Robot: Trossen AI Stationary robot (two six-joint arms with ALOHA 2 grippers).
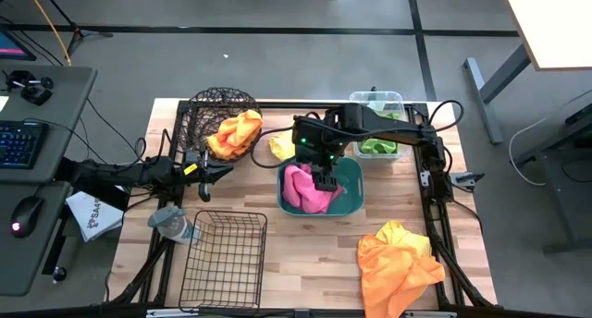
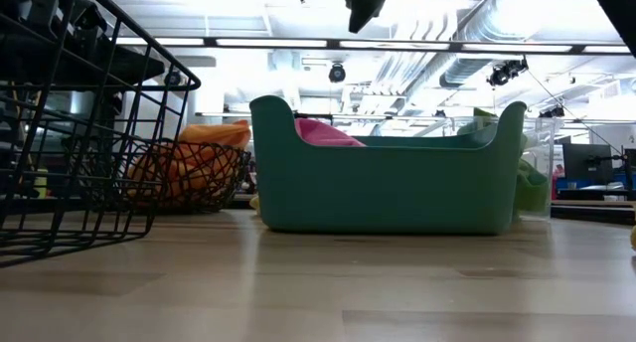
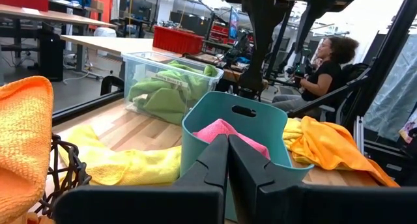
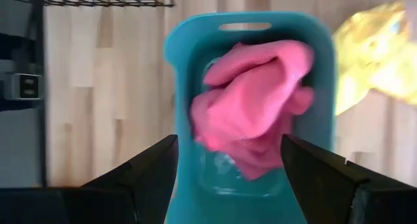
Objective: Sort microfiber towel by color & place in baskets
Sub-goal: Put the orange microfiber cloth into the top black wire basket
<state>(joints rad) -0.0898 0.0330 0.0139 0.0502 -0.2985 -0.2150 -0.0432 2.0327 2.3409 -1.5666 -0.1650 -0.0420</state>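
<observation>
A pink towel [image 1: 305, 190] lies crumpled in the teal tub [image 1: 351, 202], also in the right wrist view [image 4: 251, 107]. My right gripper [image 4: 228, 149] hangs open above it [image 1: 324, 177], touching nothing. My left gripper [image 3: 228, 149] is shut and empty at the table's left [image 1: 217, 171], pointing toward the tub [image 3: 287, 165]. An orange towel [image 1: 236, 133] drapes over the round wire basket's [image 1: 208, 110] rim. A yellow towel [image 1: 281, 148] lies on the table between that basket and the tub. Green towels [image 1: 377, 144] fill the clear bin [image 1: 398, 101]. Another orange towel [image 1: 398, 262] lies on the table's near right.
A rectangular black wire basket [image 1: 222, 258] stands at the near left, with a clear plastic cup [image 1: 171, 224] beside it. A person [image 3: 326, 71] sits beyond the table's right side. Bare wood shows between the rectangular basket and the near orange towel.
</observation>
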